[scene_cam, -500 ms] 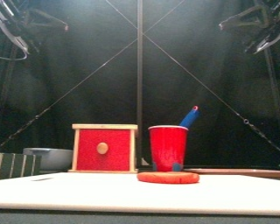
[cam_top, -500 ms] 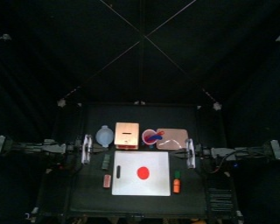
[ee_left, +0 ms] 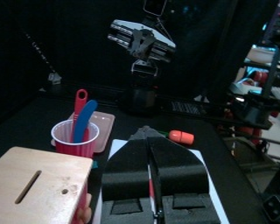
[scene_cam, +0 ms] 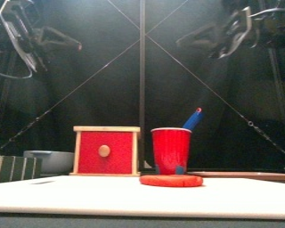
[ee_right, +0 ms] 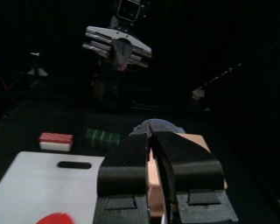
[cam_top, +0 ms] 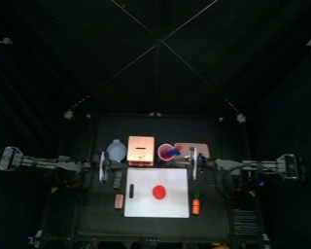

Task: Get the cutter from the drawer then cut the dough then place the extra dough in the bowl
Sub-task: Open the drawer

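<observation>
**Both grippers raised, jaws together**

The left gripper [cam_top: 109, 167] and right gripper [cam_top: 200, 165] hang high over the desk [cam_top: 93, 216], each with its jaws pressed together. Below and between them, the red dough [cam_top: 158, 192] lies flat on the white board [cam_top: 158, 210]. Behind the left gripper stand the bowl [cam_top: 116, 150] and the box [cam_top: 140, 149], its red drawer front closed. Behind the right gripper is the red cup [scene_cam: 171, 150].

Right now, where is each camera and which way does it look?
Top: high overhead, down onto the white board; left arm and right arm show.
Front: table's front edge, level toward the red cup; arms above.
Left wrist: over the left gripper, facing the right arm.
Right wrist: over the right gripper, facing the left arm.
Top and front share the red dough.
</observation>
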{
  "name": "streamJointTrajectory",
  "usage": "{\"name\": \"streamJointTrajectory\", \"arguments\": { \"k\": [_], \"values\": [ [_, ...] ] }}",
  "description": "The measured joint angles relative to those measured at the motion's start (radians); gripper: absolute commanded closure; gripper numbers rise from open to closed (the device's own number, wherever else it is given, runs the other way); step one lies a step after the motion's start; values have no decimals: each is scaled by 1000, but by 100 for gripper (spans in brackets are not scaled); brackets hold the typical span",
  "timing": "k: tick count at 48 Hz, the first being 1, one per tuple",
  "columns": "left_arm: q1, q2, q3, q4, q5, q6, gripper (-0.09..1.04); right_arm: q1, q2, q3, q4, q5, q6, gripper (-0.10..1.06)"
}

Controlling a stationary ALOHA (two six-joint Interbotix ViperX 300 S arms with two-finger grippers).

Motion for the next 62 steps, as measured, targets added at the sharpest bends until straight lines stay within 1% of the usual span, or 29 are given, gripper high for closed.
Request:
{"name": "streamJointTrajectory", "arguments": {
  "k": [5,9,18,27,33,46,48,53,62],
  "values": [
    [-31,92,14,-58,-120,-20,73,-38,152,-81,-11,-92,0,102],
    [-51,156,15,-89,-169,-41,71,-64,272,-150,-12,-149,-2,102],
    [-83,281,11,-137,-184,-87,71,-110,532,-336,-21,-179,-2,102],
    [-95,394,-21,-175,-187,-117,70,-137,742,-509,-25,-167,-2,102],
    [-100,468,-49,-212,-189,-118,70,-150,825,-577,-34,-130,-2,102],
    [-118,566,-98,-241,-192,-118,69,-155,862,-615,-49,-3,2,102],
    [-117,571,-104,-245,-192,-118,67,-155,862,-615,-49,6,0,102],
    [-123,577,-115,-290,-183,-121,55,-153,862,-620,-46,32,0,102],
    [-138,583,-121,-433,-175,-130,22,-153,861,-621,-48,51,2,102]
  ]
}}
